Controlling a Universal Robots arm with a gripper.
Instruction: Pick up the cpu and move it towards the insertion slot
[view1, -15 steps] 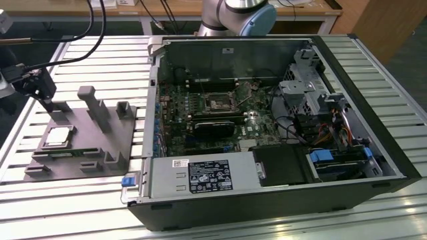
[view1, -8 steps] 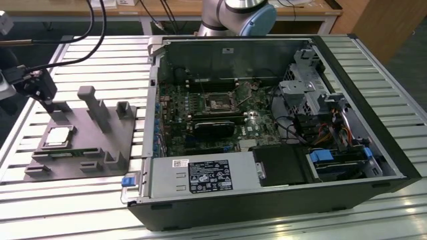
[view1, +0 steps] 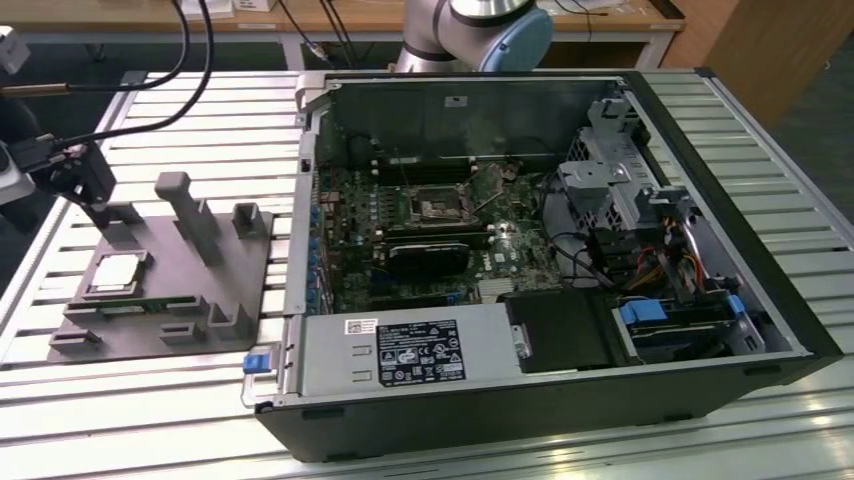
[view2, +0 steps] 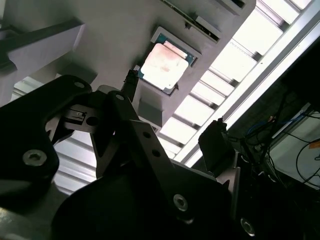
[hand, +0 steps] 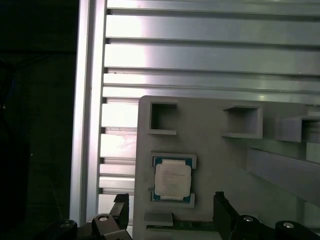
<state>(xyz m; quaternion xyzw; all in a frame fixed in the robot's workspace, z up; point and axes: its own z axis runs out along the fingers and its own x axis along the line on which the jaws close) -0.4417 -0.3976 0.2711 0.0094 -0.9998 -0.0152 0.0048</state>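
Observation:
The cpu (view1: 118, 272) is a small square chip with a shiny silver top. It lies flat in a recess of the grey fixture (view1: 200, 300) on the exterior view's left. My gripper (view1: 91, 195) hangs above the fixture's far end, short of the chip. In both wrist views its dark fingers (hand: 121, 206) stand wide apart with nothing between them, and the cpu (hand: 172, 179) (view2: 165, 62) lies just beyond the tips. The gripper (hand: 171, 207) (view2: 172, 112) is open. The insertion slot (view1: 438, 207), a silvery frame around a dark centre, sits on the motherboard inside the open computer case.
The black computer case (view1: 747, 250) lies on its side on the slatted metal table (view1: 174, 110). Grey posts (view1: 187, 215) rise from the fixture beside the chip. A thin green memory strip (view1: 134, 305) lies in the fixture near the cpu. Cables (view1: 200, 60) run over the table's far left.

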